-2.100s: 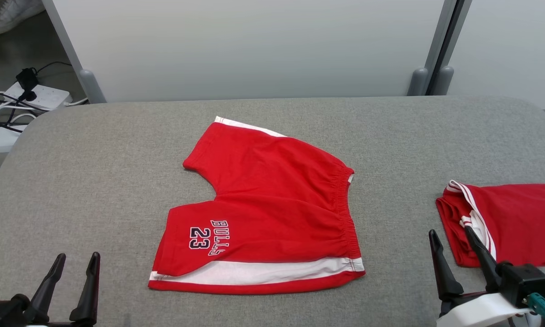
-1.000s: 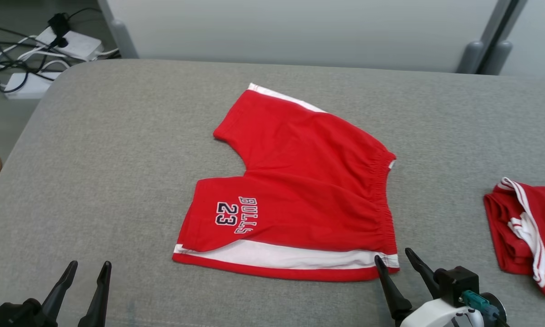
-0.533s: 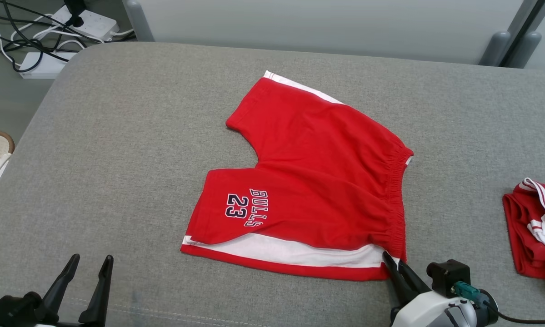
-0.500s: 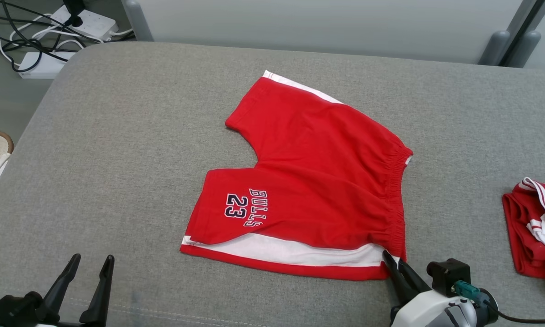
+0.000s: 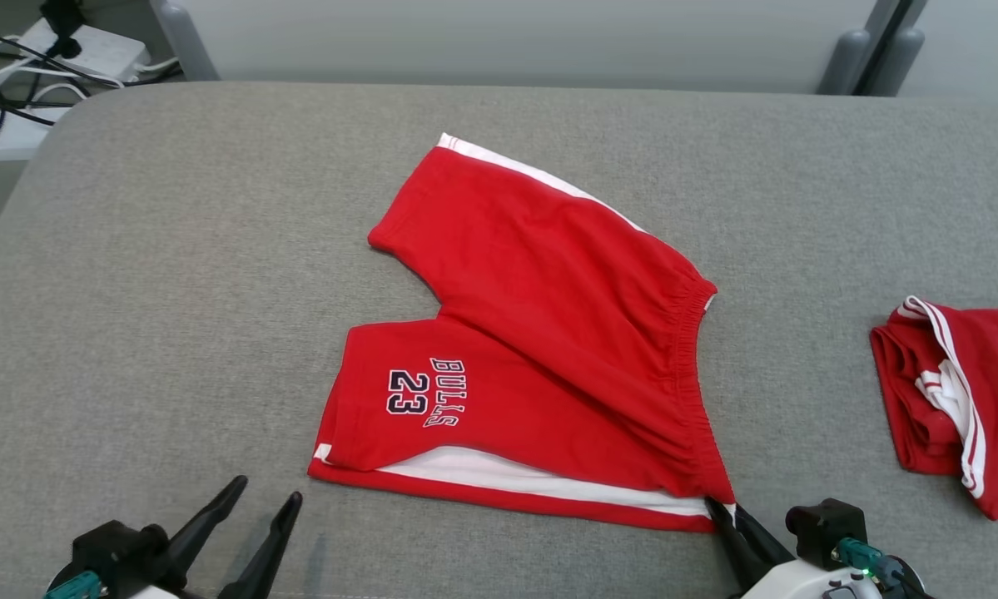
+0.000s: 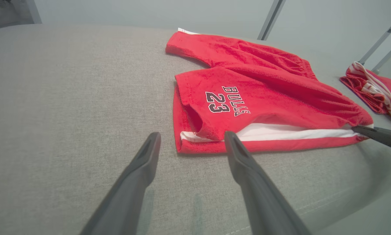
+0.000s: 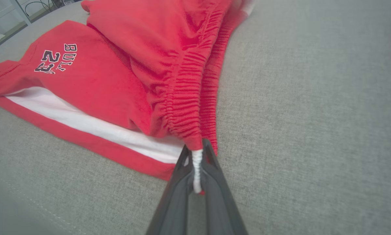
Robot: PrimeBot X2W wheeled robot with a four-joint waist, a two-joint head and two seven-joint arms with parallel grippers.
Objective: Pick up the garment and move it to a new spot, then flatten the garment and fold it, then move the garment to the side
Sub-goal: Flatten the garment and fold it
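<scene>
Garment: red shorts (image 5: 532, 349) lie on the grey pad (image 5: 174, 291), spread out but not flat. The waistband (image 7: 185, 107) end is at my R tips, and the leg hem (image 6: 182, 130) sits just ahead of my L tips.
R gripper (image 5: 722, 506): fingers (image 7: 215, 182) are pressed together on the near waistband corner, with white trim nipped between the tips. The cloth gathers into the pinch.
L gripper (image 5: 269, 489): fingers (image 6: 140, 169) are spread wide with nothing between them. The hem corner is just beyond the tips, apart from both.
Step, my read: I have one hold and need a 2nd before lifting to the new spot.
Method: I'd run the L tips fwd and low to straddle the hem corner, taking both layers plus the white stripe (image 5: 507, 474), then close fully.
Lift: raise both sides level and evenly, with light tension between the grips so the shorts hang open, not twisted.
Risk 1: the R pinch looks shallow, mostly trim, so a hard pull may strip it out.
Risk 2: if L catches the top layer only, the leg will peel open.
Risk 3: tips digging into the pad would drag the cloth.
Nearby: a folded red garment (image 5: 948, 399) lies well apart, outboard of the R fingers. Route the move away from it.
</scene>
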